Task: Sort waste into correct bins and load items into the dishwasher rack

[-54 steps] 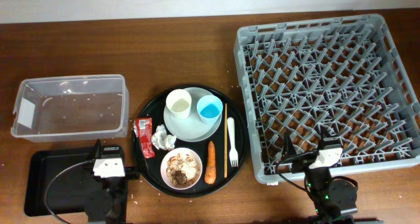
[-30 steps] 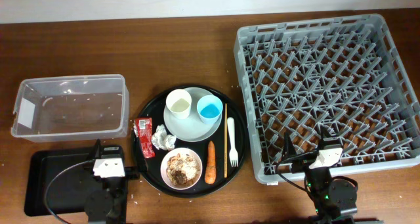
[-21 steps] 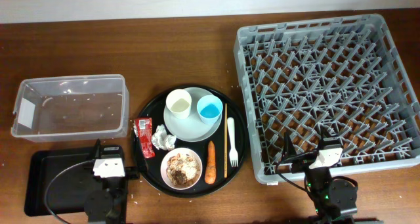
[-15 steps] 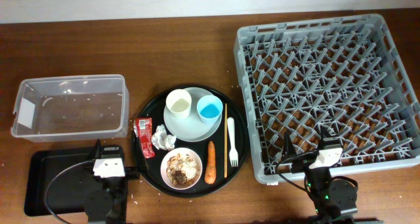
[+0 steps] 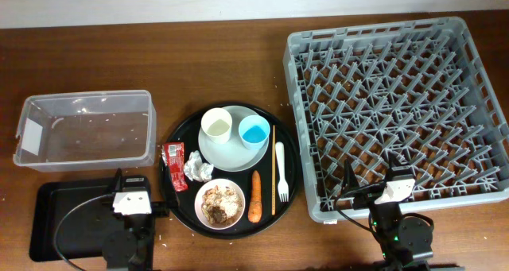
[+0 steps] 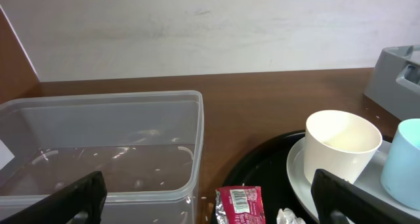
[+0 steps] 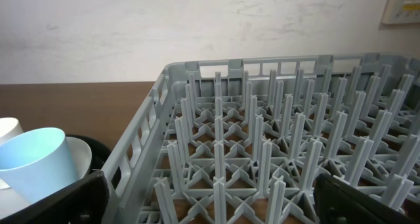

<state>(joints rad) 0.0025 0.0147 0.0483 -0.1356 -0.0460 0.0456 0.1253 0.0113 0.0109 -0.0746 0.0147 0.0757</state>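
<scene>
L claw (image 6: pixel 210 199), R claw (image 7: pixel 210 201) wide; pegged grey rack (image 5: pixel 398 104).

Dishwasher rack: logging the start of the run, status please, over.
Left hand and right hand open, holding nothing. Dishwasher rack empty. Nothing sorted yet, everything sits on the round black tray. Nothing in the way.

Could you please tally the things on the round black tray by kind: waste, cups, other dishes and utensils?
Waste: 4 (red wrapper, tissue, carrot, food scraps)
Cups: 2 (cream cup, light blue cup)
Dishes: 2 (bowl, plate)
Utensils: 2 (fork, chopstick)
Total: 10
</scene>
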